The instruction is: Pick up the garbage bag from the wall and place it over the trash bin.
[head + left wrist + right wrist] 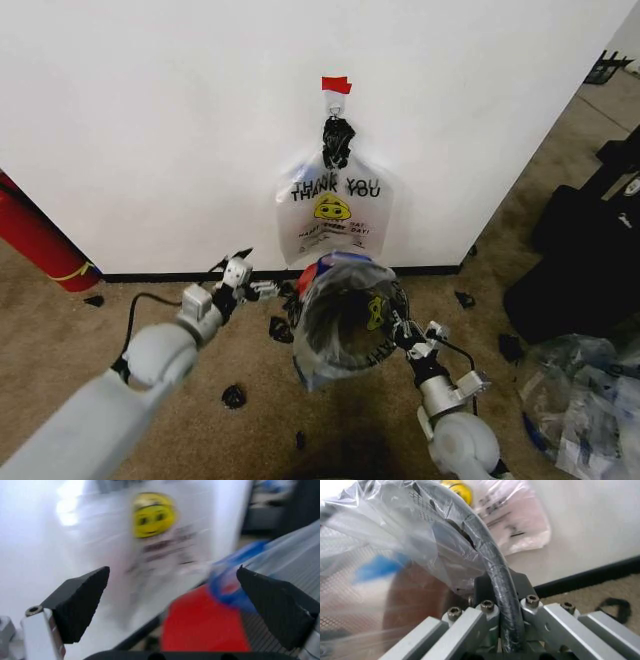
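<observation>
**Bagged bin held at its rim, left gripper spread beside it**

Head view: the small round black wire-mesh trash bin (345, 325) is seen on the tan carpet (200, 420) before the plain white wall (150, 120), with the thin see-through garbage bag (318, 345) already draped over its rim. Just behind it, a clear "THANK YOU" smiley bag (333, 212) is hung from a small hook under a red tape strip (336, 85). A long red cylinder (35, 240) is leaned at the far left, and black scraps (233, 397) are scattered around the bin. The left gripper (243, 275) is placed just beside the bin.

Left wrist view: the left gripper (172, 603) is spread wide, nothing held, the smiley bag (152, 515) beyond it.

Right wrist view: the right gripper (505, 611) is clamped on the bin's rim (495, 573) and bag (395, 536).
</observation>
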Motion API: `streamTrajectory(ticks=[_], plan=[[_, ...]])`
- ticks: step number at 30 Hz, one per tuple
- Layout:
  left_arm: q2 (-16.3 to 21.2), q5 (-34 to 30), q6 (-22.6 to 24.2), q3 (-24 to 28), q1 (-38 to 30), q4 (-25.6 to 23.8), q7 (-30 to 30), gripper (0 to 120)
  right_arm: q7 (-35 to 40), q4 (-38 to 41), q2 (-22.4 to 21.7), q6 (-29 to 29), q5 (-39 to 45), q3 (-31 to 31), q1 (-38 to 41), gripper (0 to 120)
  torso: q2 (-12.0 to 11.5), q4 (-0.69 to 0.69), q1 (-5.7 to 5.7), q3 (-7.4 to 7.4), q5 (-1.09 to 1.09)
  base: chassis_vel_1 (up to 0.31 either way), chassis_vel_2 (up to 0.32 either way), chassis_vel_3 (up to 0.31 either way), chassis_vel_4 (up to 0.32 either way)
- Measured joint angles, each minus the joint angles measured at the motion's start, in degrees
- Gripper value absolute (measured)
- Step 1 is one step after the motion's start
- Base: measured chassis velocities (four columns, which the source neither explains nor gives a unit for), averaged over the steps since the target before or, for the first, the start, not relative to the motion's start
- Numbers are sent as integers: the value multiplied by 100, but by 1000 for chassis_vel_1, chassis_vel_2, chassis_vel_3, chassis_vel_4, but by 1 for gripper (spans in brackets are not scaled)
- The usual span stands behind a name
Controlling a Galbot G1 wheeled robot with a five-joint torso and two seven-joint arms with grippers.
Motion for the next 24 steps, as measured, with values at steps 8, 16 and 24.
streamTrajectory(ticks=[8, 16, 24], plan=[[-171, 62, -286, 206, -216, 636, 522, 100, -425, -173, -105, 37, -131, 24, 160, 0, 0, 1, 0, 0, -1, 0, 0, 0, 0], [-310, 1722, 623, 216, 449, 476, -1962, 100, 1056, 37, 163, 45, 464, -91, 165, 0, 0, 2, 0, -1, 1, 0, 0, 0, 0], [-346, 1523, 983, -48, 1890, -453, -2173, 100, 2483, 579, 449, -259, 1209, -159, -29, 0, 0, 4, -1, -1, 0, 0, 0, 0, 0]])
